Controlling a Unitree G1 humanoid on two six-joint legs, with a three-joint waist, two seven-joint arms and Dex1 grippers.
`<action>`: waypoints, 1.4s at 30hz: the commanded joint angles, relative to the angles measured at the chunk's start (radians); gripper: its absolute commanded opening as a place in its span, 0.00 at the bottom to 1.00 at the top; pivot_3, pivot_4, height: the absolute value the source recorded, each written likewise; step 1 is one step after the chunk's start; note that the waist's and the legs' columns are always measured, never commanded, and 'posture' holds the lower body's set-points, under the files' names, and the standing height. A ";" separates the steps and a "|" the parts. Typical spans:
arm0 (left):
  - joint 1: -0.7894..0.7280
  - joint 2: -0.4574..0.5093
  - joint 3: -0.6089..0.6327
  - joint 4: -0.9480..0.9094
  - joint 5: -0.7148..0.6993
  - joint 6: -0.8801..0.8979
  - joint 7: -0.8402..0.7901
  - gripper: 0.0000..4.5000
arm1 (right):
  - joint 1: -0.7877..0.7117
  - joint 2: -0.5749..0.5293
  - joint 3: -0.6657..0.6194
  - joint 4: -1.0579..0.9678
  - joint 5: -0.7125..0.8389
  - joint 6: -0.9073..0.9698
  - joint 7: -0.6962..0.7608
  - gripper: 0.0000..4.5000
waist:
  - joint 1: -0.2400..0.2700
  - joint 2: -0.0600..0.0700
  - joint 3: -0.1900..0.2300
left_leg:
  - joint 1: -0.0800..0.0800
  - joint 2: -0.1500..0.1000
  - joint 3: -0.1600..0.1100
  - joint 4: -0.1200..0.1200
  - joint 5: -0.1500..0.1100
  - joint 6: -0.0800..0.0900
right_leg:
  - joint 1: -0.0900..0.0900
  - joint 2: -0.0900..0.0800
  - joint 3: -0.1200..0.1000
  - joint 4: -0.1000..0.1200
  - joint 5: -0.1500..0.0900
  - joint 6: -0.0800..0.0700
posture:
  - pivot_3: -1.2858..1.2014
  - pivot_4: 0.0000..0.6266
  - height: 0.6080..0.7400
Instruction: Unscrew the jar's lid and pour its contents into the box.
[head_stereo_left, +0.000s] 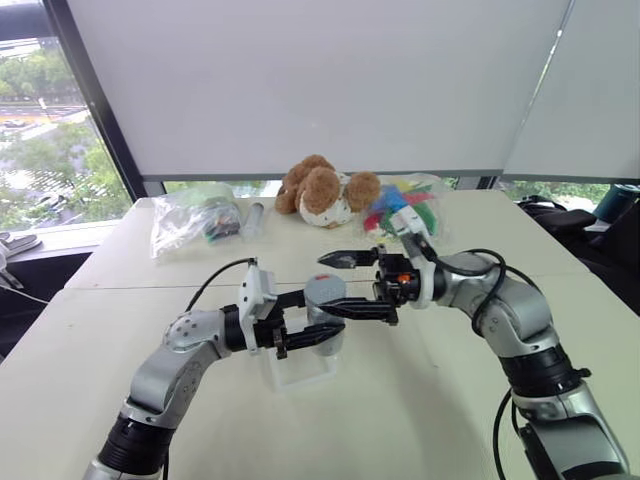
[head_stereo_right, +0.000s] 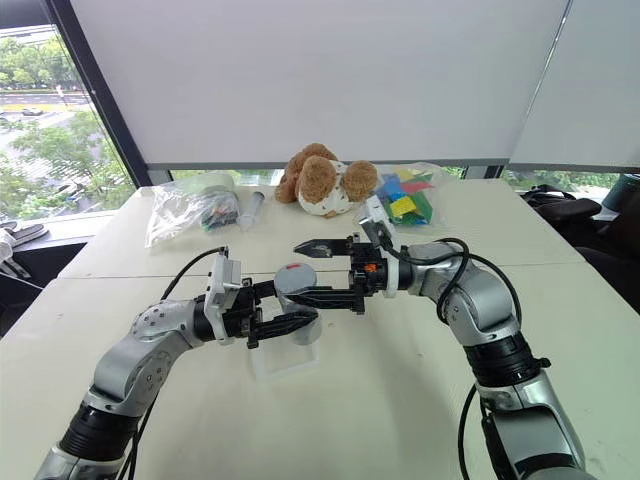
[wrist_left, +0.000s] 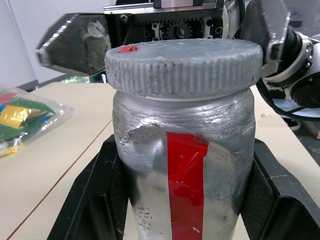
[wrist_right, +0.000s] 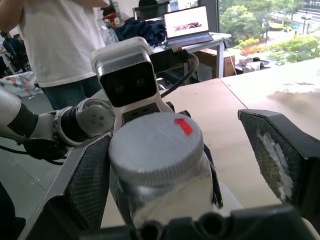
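The silver-grey jar (wrist_left: 150, 165) with its red stripe stands upright above the table, and my left gripper (head_stereo_left: 316, 326) is shut on its body from both sides. The ribbed grey lid (wrist_right: 152, 147) sits on the jar's top and bears a small red mark. My right gripper (head_stereo_left: 324, 284) is open at lid height, its jaws straddling the lid: one pad (wrist_right: 87, 175) lies close against the lid's rim, the other (wrist_right: 277, 150) stands well apart. The clear box (head_stereo_left: 300, 372) rests on the table right under the jar. The contents are hidden inside the jar.
At the table's back lie a brown plush toy (head_stereo_left: 325, 190), a bag of coloured blocks (head_stereo_left: 405, 212), a clear bag (head_stereo_left: 195, 222) and a clear tube (head_stereo_left: 253, 218). A person in a white shirt (wrist_right: 60, 40) stands beside the table, near a laptop (wrist_right: 182, 22).
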 joint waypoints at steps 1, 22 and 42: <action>0.006 0.010 0.020 -0.037 -0.011 -0.032 -0.016 0.49 | 0.014 -0.037 -0.081 -0.014 0.035 -0.004 0.023 0.98 | 0.000 0.000 0.000 | 0.000 0.000 0.000 0.000 0.000 0.000 | 0.000 0.000 0.000 0.000 0.000 0.000 | 0.52 0.24 1.00; 0.006 0.006 0.010 -0.039 -0.005 -0.027 -0.006 0.49 | -0.091 0.060 0.075 -0.074 -0.058 0.046 -0.090 0.98 | 0.000 0.000 0.000 | 0.000 0.000 0.000 0.000 0.000 0.000 | 0.000 0.000 0.000 0.000 0.000 0.000 | 0.52 0.24 1.00; 0.017 0.004 0.008 -0.044 -0.001 -0.029 0.001 0.49 | -0.077 0.039 0.028 0.026 -0.086 0.010 -0.036 0.98 | -0.001 0.000 0.000 | 0.000 0.000 0.000 0.000 0.000 0.000 | 0.000 0.000 0.000 0.000 0.000 0.000 | 0.52 0.24 1.00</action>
